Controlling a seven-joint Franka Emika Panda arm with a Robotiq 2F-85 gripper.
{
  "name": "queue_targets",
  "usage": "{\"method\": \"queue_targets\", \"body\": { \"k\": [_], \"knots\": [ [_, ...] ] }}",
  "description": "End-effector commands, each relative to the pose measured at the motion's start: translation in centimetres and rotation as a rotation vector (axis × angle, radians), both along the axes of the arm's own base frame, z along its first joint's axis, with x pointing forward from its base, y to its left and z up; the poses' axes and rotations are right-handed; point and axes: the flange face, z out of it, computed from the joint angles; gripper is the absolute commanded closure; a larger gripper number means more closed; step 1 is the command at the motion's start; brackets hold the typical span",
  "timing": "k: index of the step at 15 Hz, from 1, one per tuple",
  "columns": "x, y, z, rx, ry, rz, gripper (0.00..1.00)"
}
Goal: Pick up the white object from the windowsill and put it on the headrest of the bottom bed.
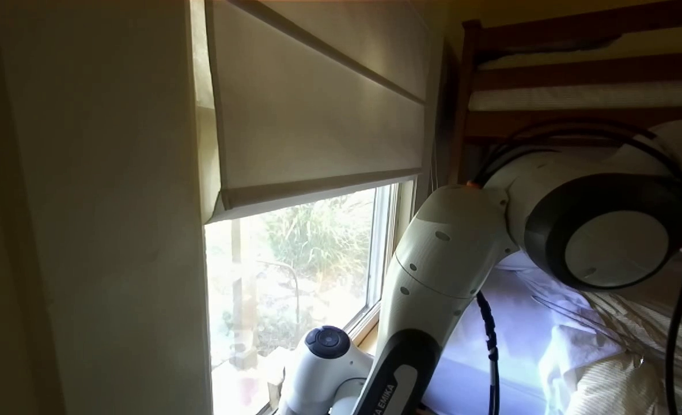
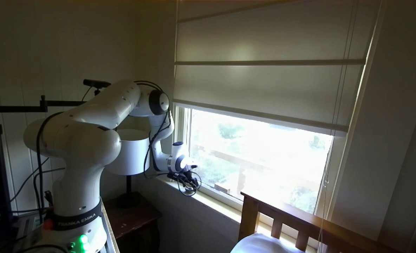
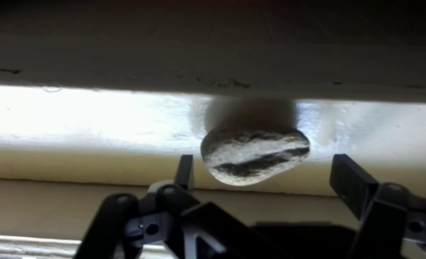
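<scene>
Arm [image 2: 101,105] arched down over the windowsill [image 3: 72,118], fingers [image 3: 352,187] spread wide, pale stone [image 3: 254,157] showing between them.

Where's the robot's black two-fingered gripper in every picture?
Exterior view with dark brown wooden upper bunk rails: not visible.
Exterior view with the white drum-shaped lampshade: the black two-fingered gripper is just left of centre, below the middle.
Wrist view: at the bottom, its fingers apart, either side of a grey-white stone.
Shared landmark: the narrow pale windowsill.
</scene>
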Motion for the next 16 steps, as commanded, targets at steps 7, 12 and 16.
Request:
{"method": "queue_targets", "body": {
  "k": [7, 12, 16],
  "knots": [
    [0.06, 0.32, -1.05, -0.029, 0.041, -0.031, 0.16],
    [0.40, 0.62, -0.84, -0.021, 0.028, -0.038, 0.54],
    [0.21, 0.54, -0.67, -0.027, 0.034, -0.050, 0.58]
  ]
}}
